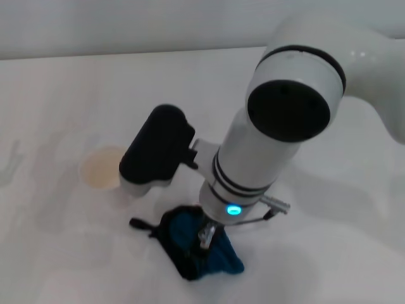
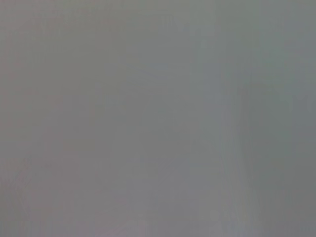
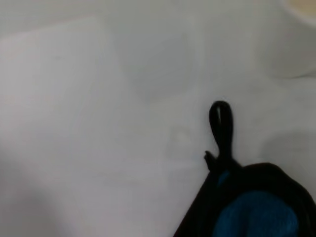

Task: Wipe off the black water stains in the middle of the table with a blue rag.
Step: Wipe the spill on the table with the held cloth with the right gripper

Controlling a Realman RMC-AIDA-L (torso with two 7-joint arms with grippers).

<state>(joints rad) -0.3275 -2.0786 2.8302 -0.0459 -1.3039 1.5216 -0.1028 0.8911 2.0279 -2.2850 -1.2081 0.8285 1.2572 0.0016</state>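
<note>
The blue rag [image 1: 218, 256], with black trim and a short black loop [image 1: 140, 223], lies bunched on the white table [image 1: 57, 253] near the front middle. My right gripper [image 1: 205, 237] comes down from above into the rag's middle and is shut on it, pressing it on the table. The right wrist view shows the rag [image 3: 256, 212] and its loop [image 3: 220, 123] on the bare table [image 3: 98, 123]. The black water stains do not show in any view. My left gripper is out of view; the left wrist view shows only plain grey.
A white paper cup [image 1: 101, 168] stands on the table just beyond and to the left of the rag; its rim shows in the right wrist view [image 3: 301, 10]. My right arm [image 1: 278, 126] hangs over the table's middle and hides what is under it.
</note>
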